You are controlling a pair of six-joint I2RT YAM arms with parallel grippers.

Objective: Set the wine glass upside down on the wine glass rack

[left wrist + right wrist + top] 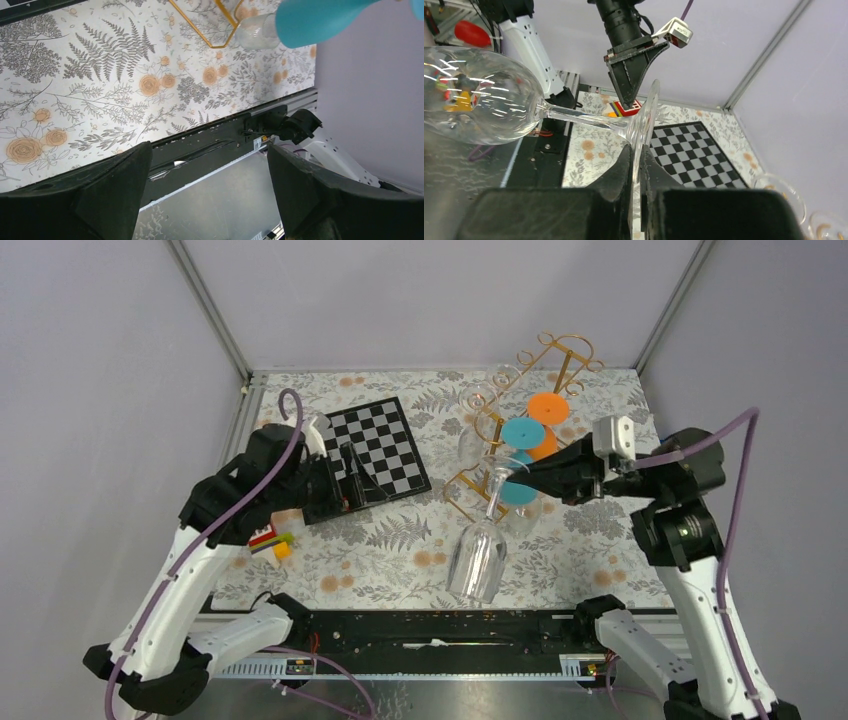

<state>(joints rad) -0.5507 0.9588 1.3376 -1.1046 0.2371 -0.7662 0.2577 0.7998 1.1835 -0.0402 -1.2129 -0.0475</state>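
Wine glass (478,558) is in my right end effector (522,472), pinched by the rim of its foot. The wrist view shows the fingers (621,175) clamped on the foot's edge, with the stem and bowl (479,102) running out sideways. From the top view the glass hangs tilted, foot up at my fingertips and bowl lower, toward the near edge of the surface (400,540). The foot is just beside the near end of the wine glass rack (563,350); can't tell if it touches the wire. The rack stands far-right on the surface, with a teal disc (522,431) and an orange disc (548,407) among its rails. My left end effector (352,478) is wide and holds nothing. It hovers at the near edge of the chessboard (385,445), well apart from the glass. Some small coloured blocks (272,540) lie by my left arm.
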